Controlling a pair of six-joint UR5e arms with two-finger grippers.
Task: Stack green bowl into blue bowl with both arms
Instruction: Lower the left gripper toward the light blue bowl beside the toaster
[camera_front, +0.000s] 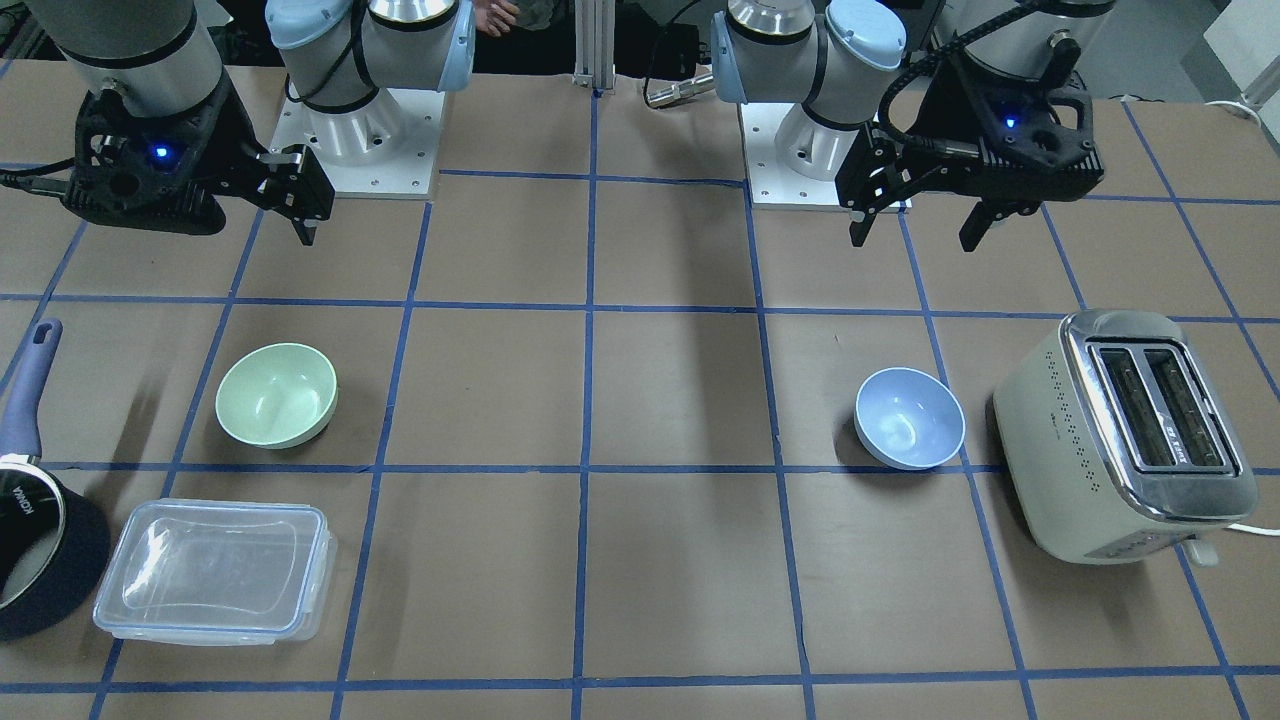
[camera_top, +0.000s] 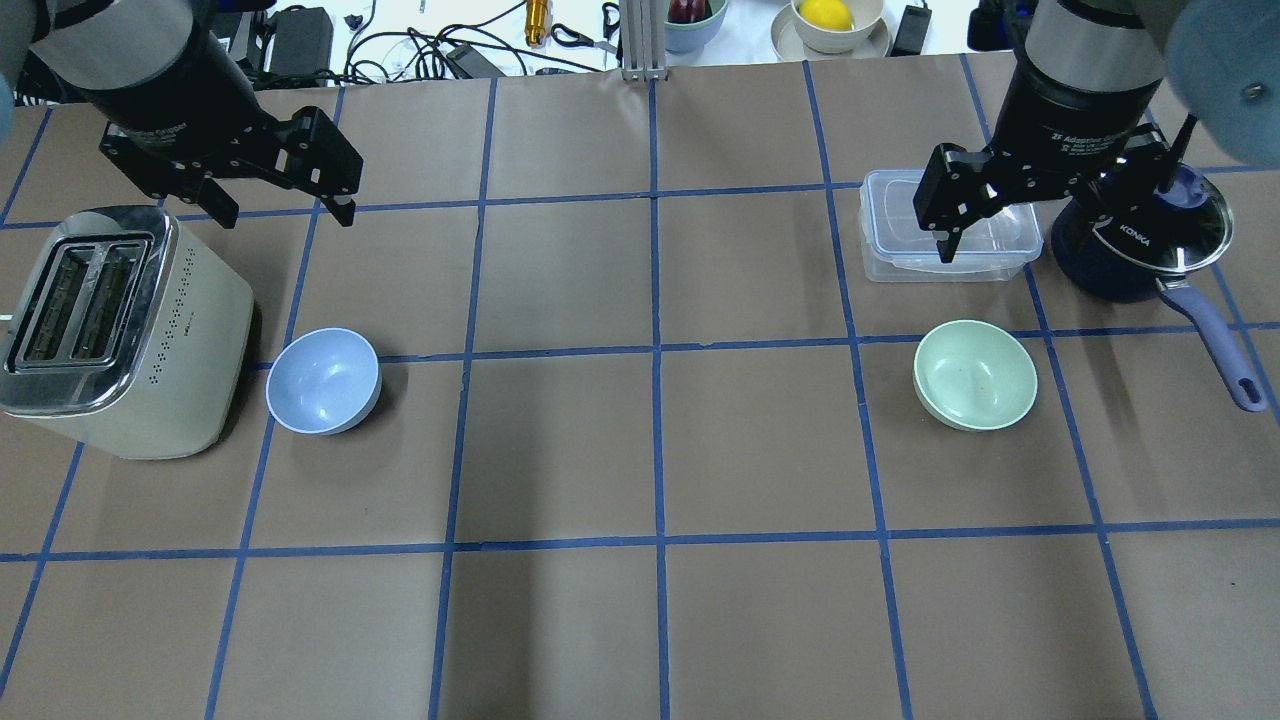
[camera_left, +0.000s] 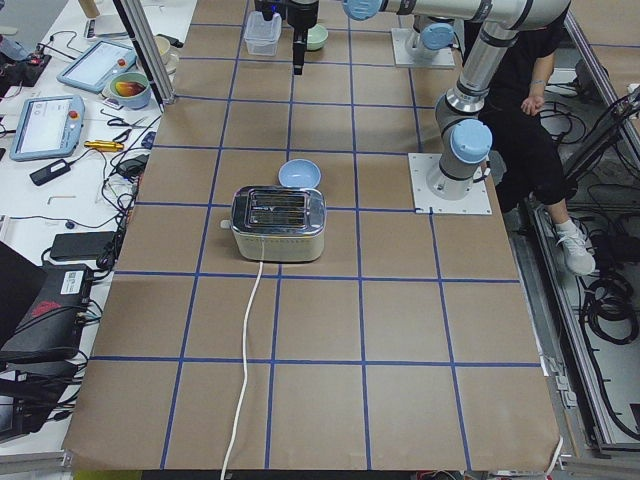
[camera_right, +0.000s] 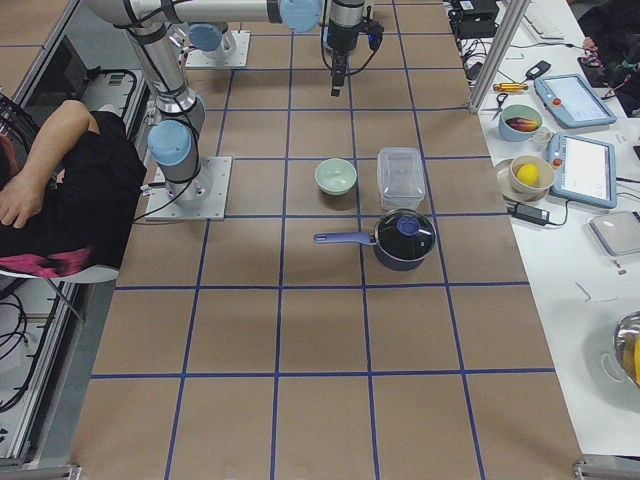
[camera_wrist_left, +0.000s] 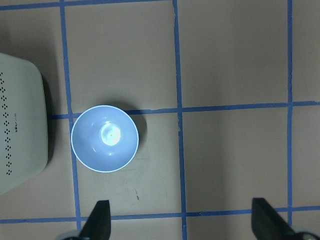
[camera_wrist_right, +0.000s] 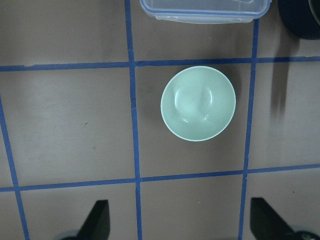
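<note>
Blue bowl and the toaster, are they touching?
Apart. The left wrist view shows a strip of bare table between the blue bowl and the toaster.

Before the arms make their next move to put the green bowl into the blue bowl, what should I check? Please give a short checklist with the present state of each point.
1. Left gripper open and empty: ok, jaws wide apart above the table.
2. Right gripper open and empty: ok, jaws wide apart.
3. Green bowl upright, empty, nothing touching it: ok.
4. Blue bowl upright and empty to receive it: ok.
5. Room around the blue bowl: ok, but the toaster stands close beside it, with a gap between.
6. Room around the green bowl: ok; the clear container and the pot stand apart from it.
</note>
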